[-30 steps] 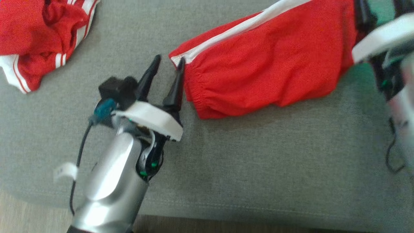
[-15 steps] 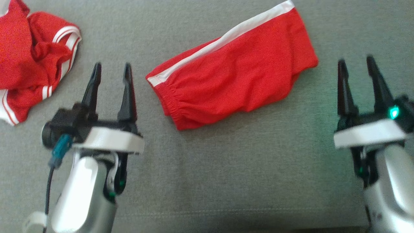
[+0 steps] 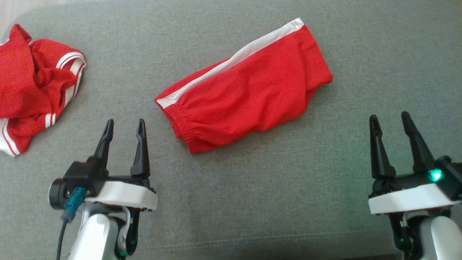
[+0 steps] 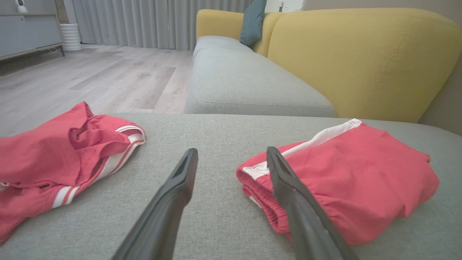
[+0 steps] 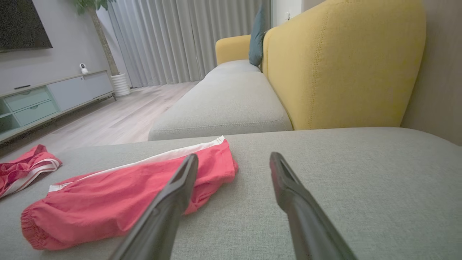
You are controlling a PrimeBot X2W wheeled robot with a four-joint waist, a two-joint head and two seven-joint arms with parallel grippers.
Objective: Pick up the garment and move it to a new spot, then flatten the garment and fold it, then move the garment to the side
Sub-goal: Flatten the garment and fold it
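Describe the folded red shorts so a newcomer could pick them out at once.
Start from the wide grey cushion in front of the robot. Near its middle lies a flat, folded pair of red shorts. Unlike the crumpled red garment at the cushion's left edge, with its thin paired white stripes, it is a neat slab with one broad white stripe along its far side.

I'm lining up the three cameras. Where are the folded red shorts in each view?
Head view: folded red shorts centre, slightly high.
Left wrist view: shorts right half, partly behind one finger.
Right wrist view: shorts lower left, partly behind one finger.
Shared landmark: crumpled red garment, left of the shorts everywhere.
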